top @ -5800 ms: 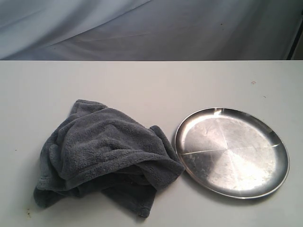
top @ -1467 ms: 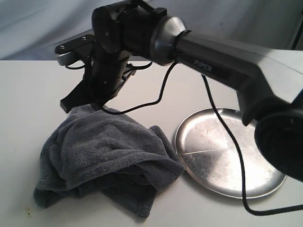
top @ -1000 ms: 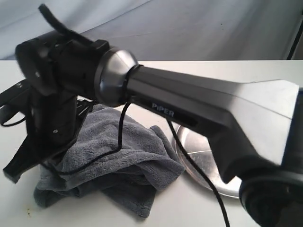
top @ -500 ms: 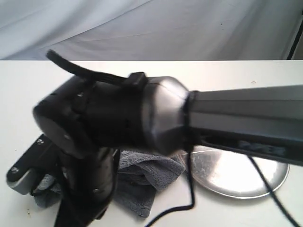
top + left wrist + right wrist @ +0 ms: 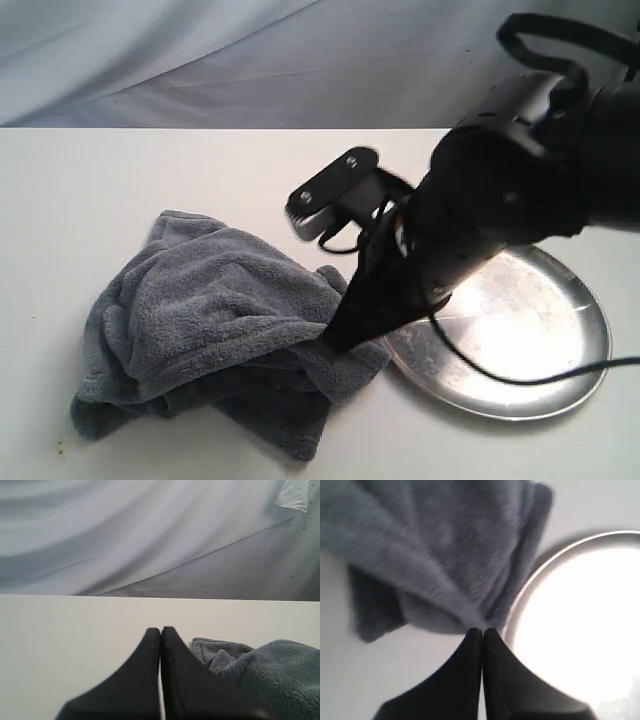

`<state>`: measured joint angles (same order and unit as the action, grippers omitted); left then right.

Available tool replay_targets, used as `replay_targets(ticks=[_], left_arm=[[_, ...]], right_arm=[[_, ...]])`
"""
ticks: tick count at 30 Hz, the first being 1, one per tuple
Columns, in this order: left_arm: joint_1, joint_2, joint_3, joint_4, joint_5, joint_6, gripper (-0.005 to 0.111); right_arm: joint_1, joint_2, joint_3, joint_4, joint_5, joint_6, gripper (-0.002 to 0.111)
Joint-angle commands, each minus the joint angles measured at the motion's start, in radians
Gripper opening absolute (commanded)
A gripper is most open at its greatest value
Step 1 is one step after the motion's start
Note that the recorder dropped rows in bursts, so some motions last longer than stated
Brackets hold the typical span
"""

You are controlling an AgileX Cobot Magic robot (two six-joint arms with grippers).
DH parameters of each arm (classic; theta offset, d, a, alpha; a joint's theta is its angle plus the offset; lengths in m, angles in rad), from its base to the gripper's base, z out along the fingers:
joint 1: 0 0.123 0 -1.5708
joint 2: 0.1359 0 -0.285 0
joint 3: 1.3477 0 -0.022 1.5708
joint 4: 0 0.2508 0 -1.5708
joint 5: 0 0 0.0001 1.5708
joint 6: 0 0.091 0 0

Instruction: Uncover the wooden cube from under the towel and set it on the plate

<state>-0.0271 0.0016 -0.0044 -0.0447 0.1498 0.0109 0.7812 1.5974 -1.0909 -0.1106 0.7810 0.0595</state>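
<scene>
The dark grey towel (image 5: 215, 320) lies bunched on the white table, left of the steel plate (image 5: 545, 385). The wooden cube is hidden; nothing of it shows. My right gripper (image 5: 335, 345) points down at the towel's right edge, close to the plate's rim. In the right wrist view the right gripper (image 5: 482, 630) is shut, its tips above the towel (image 5: 445, 545) beside the plate (image 5: 580, 620). My left gripper (image 5: 160, 630) is shut and holds nothing. It sits low over the table with the towel (image 5: 270, 675) to one side, and is out of the exterior view.
A black cable (image 5: 520, 378) from the right arm loops over the plate. The right arm's bulk (image 5: 510, 200) covers the plate's far left part. A pale cloth backdrop (image 5: 300, 60) hangs behind the table's far edge.
The right arm swept from the towel's left side across to the right. Its fingertips are now moving above the towel's right edge by the plate. The towel keeps its shape.
</scene>
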Motion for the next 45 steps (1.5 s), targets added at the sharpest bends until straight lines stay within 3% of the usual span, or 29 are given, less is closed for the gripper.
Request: replay_targets(ticks=[1,5,12,16,24,32,36,40,45], left_arm=[[-0.001,-0.002,0.004,0.001,-0.004,-0.003,0.001],[-0.001,-0.002,0.004,0.001,-0.004,-0.003,0.001],[-0.001,-0.002,0.004,0.001,-0.004,-0.003,0.001],[-0.001,-0.002,0.004,0.001,-0.004,-0.003,0.001],[-0.001,-0.002,0.004,0.001,-0.004,-0.003,0.001],[-0.001,-0.002,0.004,0.001,-0.004,-0.003,0.001],[-0.001,-0.002,0.004,0.001,-0.004,-0.003,0.001],[-0.001,-0.002,0.004,0.001,-0.004,-0.003,0.001],[-0.001,-0.002,0.004,0.001,-0.004,-0.003,0.001]], right_arm=[[-0.151,0.058,-0.059,-0.017,-0.103,0.033,0.0],[-0.224,0.193,-0.205,-0.013,-0.044,0.035,0.0],[-0.22,0.452,-0.575,-0.002,0.185,0.035,0.0],[-0.177,0.55,-0.76,-0.002,0.268,0.035,0.0],[-0.01,0.707,-1.061,0.074,0.254,0.062,0.0],[0.201,0.696,-1.073,0.074,0.307,-0.002,0.0],[0.283,0.669,-1.054,0.062,0.419,-0.06,0.0],[0.334,0.598,-0.917,0.06,0.437,-0.06,0.0],[0.351,0.45,-0.64,0.05,0.325,-0.052,0.0]])
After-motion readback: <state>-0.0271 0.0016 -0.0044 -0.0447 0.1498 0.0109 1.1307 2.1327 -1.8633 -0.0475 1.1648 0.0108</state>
